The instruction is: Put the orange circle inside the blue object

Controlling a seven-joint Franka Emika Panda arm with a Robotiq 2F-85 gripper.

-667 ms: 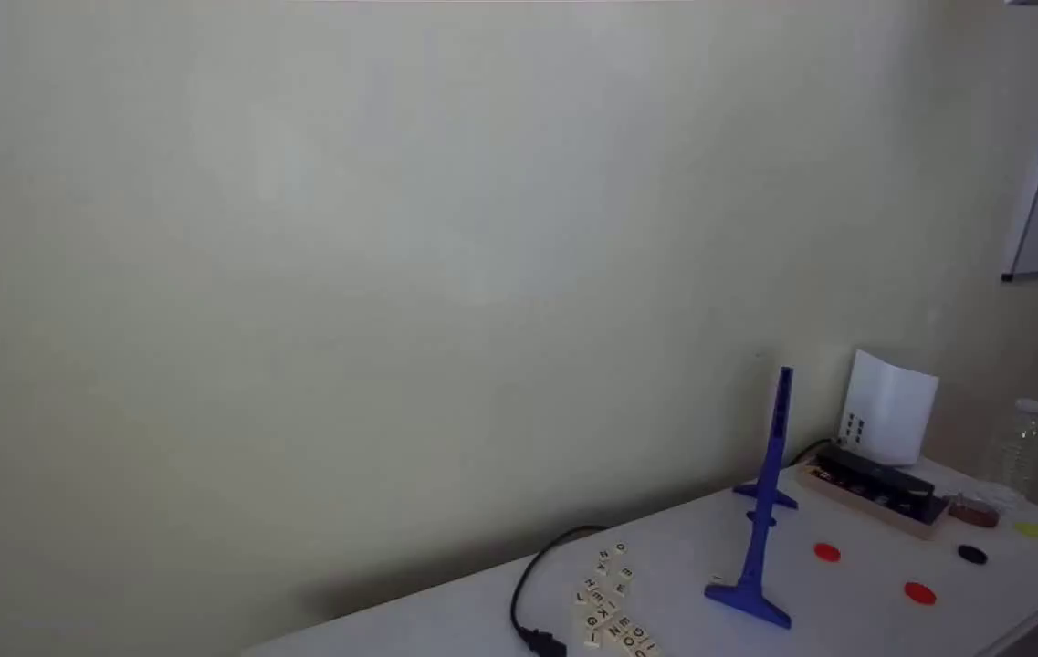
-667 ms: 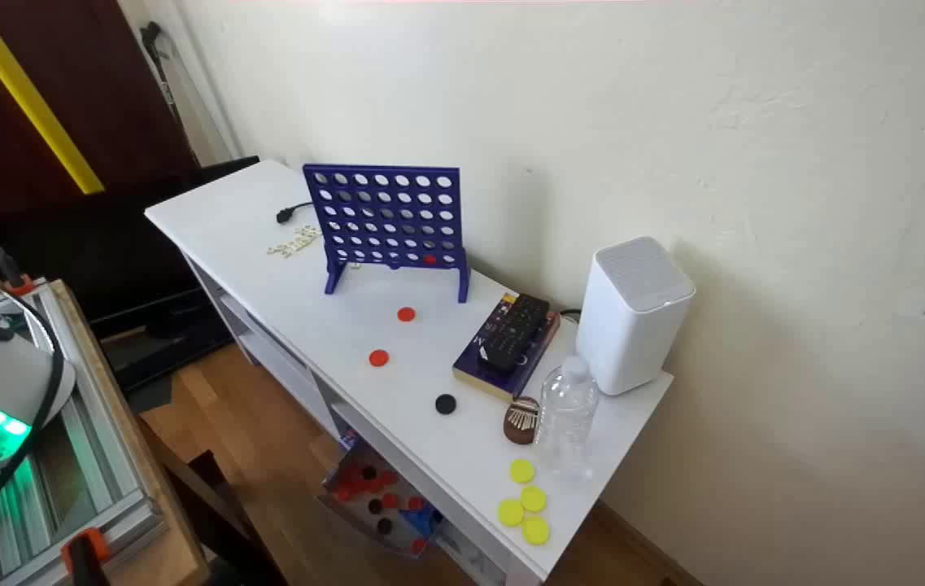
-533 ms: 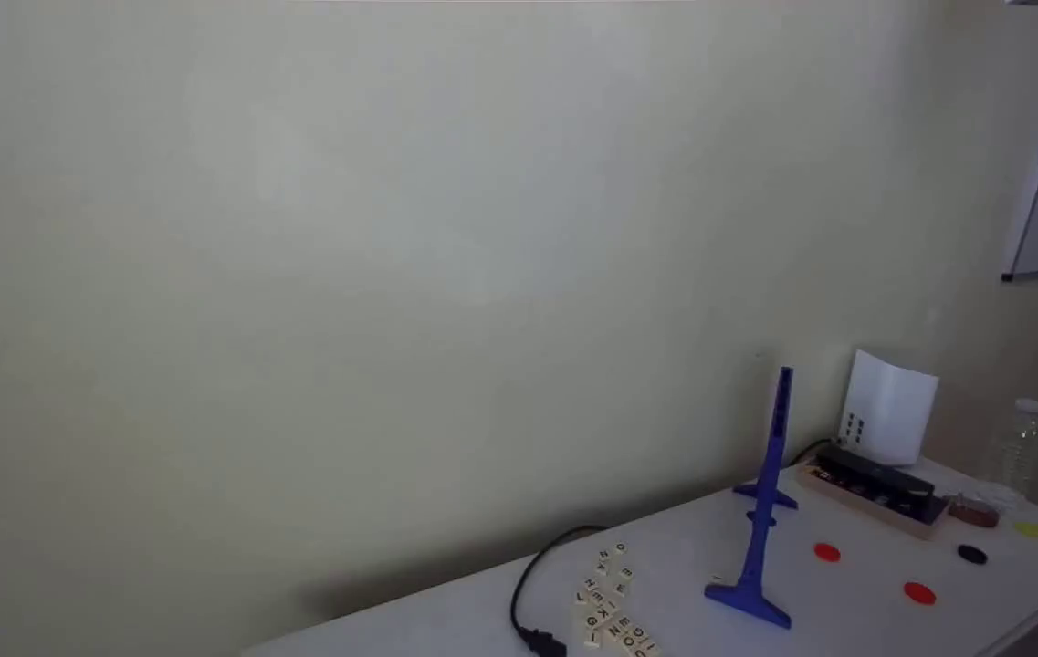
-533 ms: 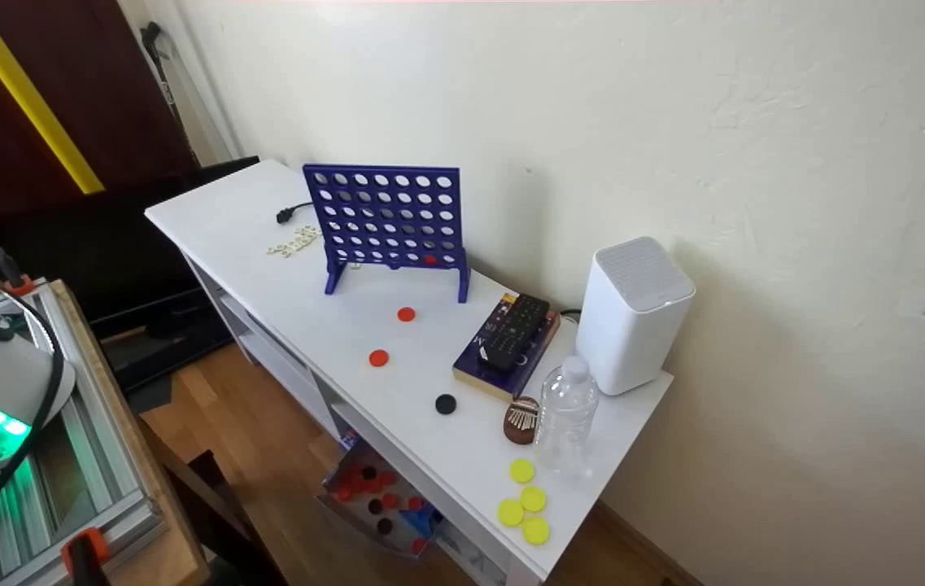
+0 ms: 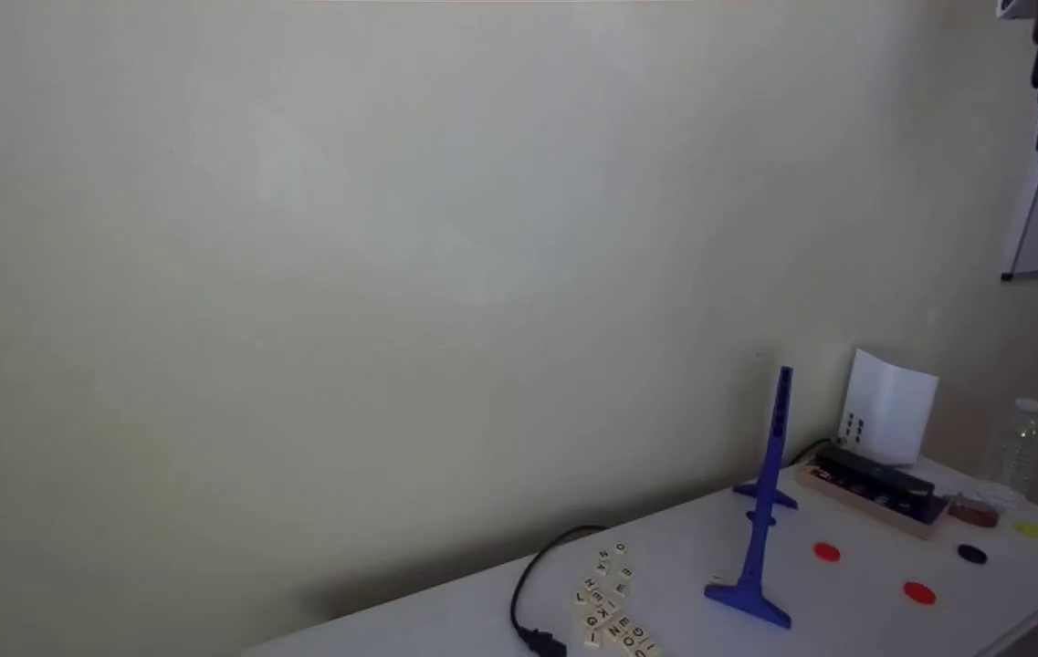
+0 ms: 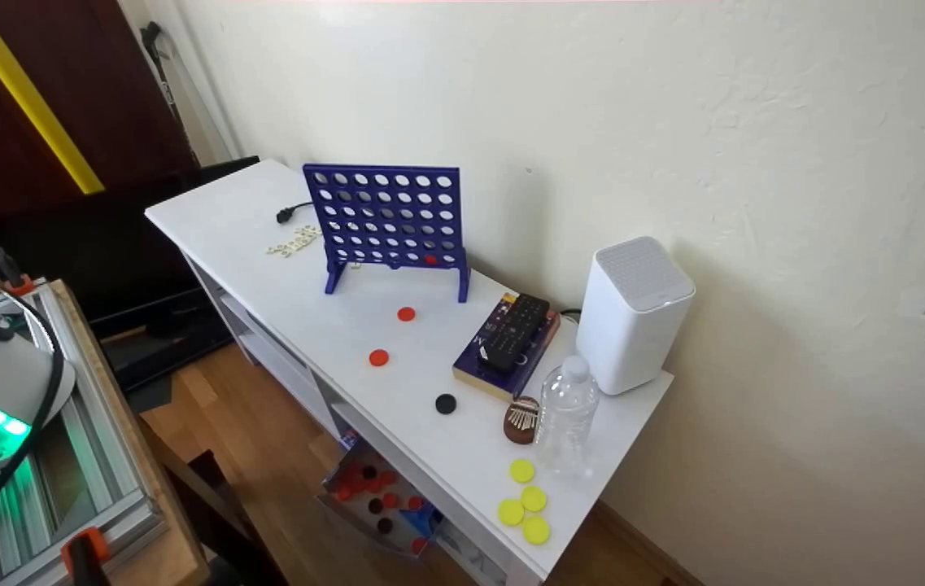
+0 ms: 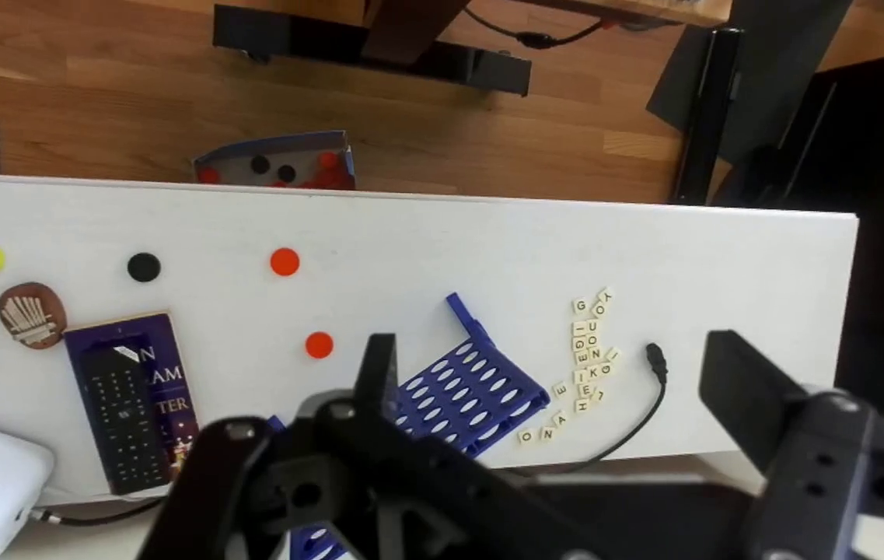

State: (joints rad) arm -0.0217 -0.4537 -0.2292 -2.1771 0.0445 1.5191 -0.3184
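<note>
Two orange circles (image 6: pixel 379 358) lay flat on the white bench (image 6: pixel 307 301), between the upright blue object (image 5: pixel 767 485) and a black disc (image 6: pixel 446 404) — while my claw (image 7: pixel 552 358) hung high above the bench, its two fingers (image 7: pixel 737 397) standing wide apart.

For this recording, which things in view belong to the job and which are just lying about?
Job: orange discs (two loose; which is meant is unclear); blue grid; open gripper.
Lying about: black disc; yellow discs; book; remote; thumb piano; bottle; white box; letter tiles; black cord.
</note>
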